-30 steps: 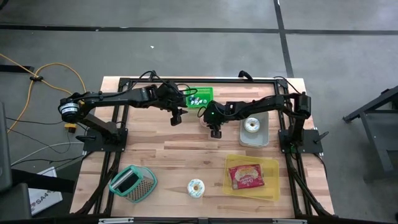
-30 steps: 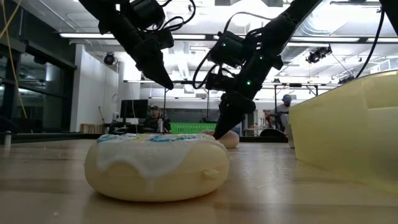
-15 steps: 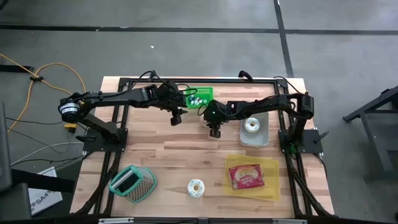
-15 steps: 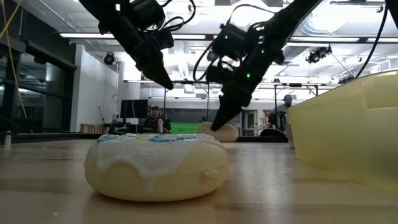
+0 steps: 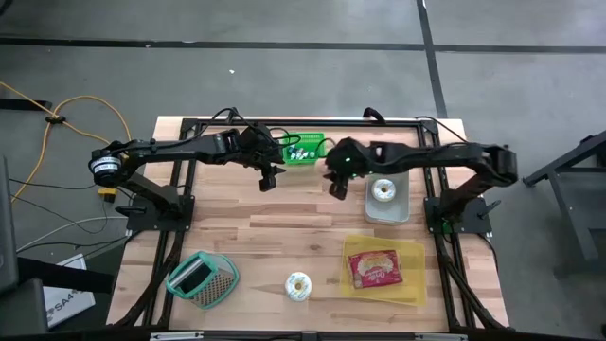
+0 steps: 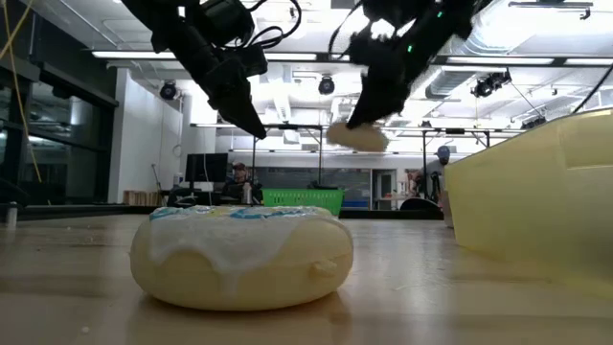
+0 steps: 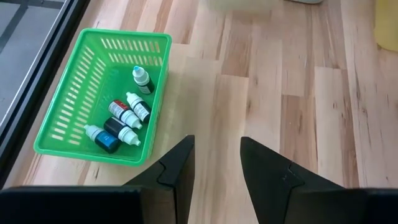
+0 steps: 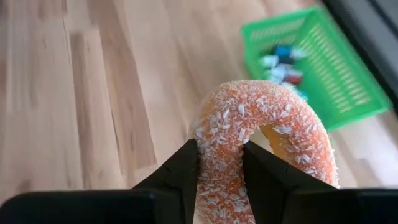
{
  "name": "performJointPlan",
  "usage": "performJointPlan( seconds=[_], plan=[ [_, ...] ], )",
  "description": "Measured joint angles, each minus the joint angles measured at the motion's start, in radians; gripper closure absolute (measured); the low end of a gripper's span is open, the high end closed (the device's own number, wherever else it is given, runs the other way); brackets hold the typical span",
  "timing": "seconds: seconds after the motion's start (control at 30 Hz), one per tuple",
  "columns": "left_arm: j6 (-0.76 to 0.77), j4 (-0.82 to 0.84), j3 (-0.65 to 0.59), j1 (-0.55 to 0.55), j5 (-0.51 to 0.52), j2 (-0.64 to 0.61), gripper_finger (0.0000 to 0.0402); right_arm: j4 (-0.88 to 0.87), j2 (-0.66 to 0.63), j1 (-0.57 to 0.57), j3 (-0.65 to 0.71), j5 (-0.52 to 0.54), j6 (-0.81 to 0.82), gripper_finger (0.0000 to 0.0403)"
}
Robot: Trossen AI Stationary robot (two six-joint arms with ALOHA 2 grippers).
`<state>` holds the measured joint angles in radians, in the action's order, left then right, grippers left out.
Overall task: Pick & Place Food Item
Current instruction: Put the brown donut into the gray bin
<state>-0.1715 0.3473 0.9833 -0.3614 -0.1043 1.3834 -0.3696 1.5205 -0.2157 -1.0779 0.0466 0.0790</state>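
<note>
Jaws of right gripper [image 8: 219, 163] clamped on sprinkled donut [image 8: 261, 134], held clear above bench [image 5: 284, 223] near green basket [image 5: 305, 149]. Left gripper [image 7: 214, 163] idle, jaws apart. Step judged: carry. Next: place donut, likely grey tray [image 5: 387, 202]

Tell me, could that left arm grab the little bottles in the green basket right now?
Probably yes. The left gripper hangs open and empty just beside the green basket, and the bottles lie uncovered in it with nothing between.
</note>
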Motion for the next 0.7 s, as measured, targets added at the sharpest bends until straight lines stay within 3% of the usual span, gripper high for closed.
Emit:
performJointPlan(
  seconds=[0.27,0.7],
  plan=[
    [0.005,0.005,0.0,0.004,0.0,0.0,0.0279,-0.123,-0.122,0.0,0.0,0.059,0.092,0.03],
    [0.008,0.019,0.0,0.025,-0.005,0.0,0.0279,-0.306,-0.131,0.001,0.0,0.021,0.233,0.03]
  ],
)
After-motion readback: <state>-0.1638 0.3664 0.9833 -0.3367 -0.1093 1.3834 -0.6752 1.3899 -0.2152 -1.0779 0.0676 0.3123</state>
